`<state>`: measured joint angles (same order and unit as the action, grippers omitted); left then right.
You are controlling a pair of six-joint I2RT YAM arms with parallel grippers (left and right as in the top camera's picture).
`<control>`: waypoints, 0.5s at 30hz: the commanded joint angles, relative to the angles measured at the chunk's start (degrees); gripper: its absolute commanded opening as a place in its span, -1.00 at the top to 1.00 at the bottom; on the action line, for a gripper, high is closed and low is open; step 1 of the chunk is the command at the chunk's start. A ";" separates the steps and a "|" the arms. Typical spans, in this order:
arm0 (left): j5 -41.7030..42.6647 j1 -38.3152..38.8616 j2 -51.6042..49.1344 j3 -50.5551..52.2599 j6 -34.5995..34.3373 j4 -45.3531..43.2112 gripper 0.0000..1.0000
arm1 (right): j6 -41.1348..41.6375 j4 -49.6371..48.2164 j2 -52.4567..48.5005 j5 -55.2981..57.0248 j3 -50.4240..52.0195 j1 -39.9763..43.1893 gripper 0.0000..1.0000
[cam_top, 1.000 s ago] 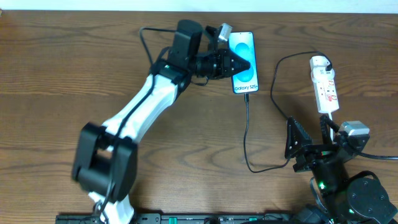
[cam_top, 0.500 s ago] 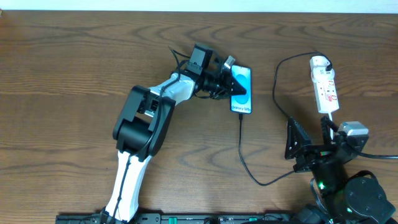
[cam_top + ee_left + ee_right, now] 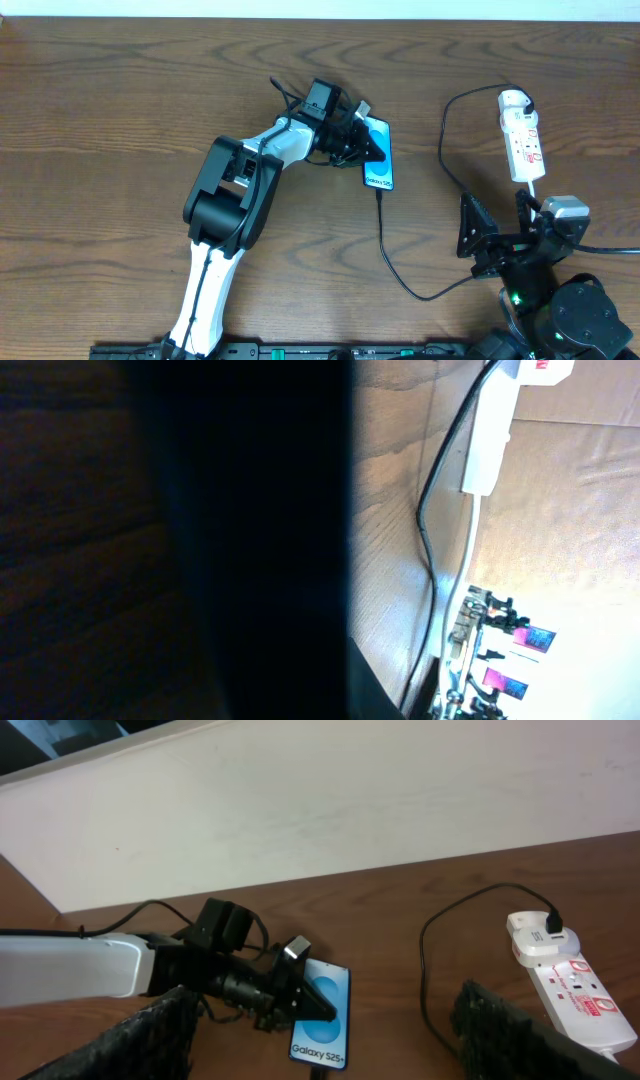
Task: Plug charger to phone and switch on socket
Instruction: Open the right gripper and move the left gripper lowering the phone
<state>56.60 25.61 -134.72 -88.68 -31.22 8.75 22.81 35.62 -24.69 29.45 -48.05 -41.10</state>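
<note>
Just pulled leftward and tilted: flat cyan-screened smartphone [image 3: 380, 162] in clamped left fingers [image 3: 371, 146], thin black charger cable [image 3: 384, 242] trailing, seemingly plugged. Right fingers [image 3: 468, 226] wide; white power-strip socket [image 3: 523, 142] probably unswitched.

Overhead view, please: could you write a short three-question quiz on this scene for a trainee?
1. True or false: the black cable reaches the lower end of the phone.
2. Short answer: is the right gripper open or shut?
3. Which gripper is at the phone? A) left gripper B) right gripper C) neither

Key: 1 true; 2 open, its fingers spread apart beside the end of the power strip; 3 A.
</note>
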 commanded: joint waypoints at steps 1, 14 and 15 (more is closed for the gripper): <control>-3.34 -0.13 0.59 -1.14 3.39 0.22 0.83 | -0.11 0.22 -0.57 0.85 -0.68 0.31 -0.60; -3.32 -0.13 0.59 -1.11 3.37 1.70 0.22 | -0.11 0.22 -2.84 0.85 -0.68 0.31 -0.63; -3.32 -0.13 0.59 -1.11 3.34 1.70 0.17 | -0.11 0.22 -2.95 0.85 -0.68 0.31 -0.63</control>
<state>55.79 25.67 -134.47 -89.34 -29.45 9.91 22.81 35.75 -27.07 29.45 -48.05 -41.10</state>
